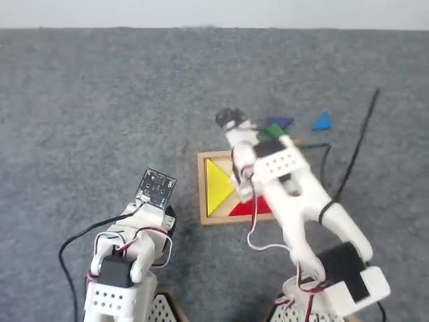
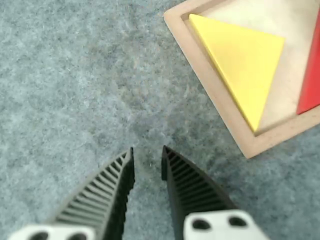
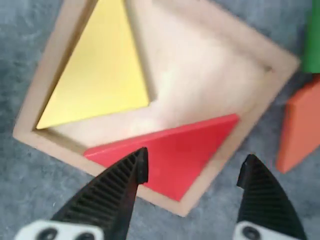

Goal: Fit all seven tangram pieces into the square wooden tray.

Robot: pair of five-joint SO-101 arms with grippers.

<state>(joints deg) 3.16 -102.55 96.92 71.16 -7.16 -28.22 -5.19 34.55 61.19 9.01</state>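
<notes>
The square wooden tray lies mid-table with a yellow triangle and a red triangle inside it. My right gripper hangs open just above the red triangle, with nothing between its fingers; the yellow triangle lies beyond. The right arm covers much of the tray from above. My left gripper hovers over bare carpet near the tray's corner, its fingers a narrow gap apart and holding nothing. A green piece, a dark blue triangle and a blue triangle lie behind the tray.
An orange piece and the green piece sit just outside the tray's rim. A black cable runs across the carpet at the right. Grey carpet stretches to the left of the tray and behind it.
</notes>
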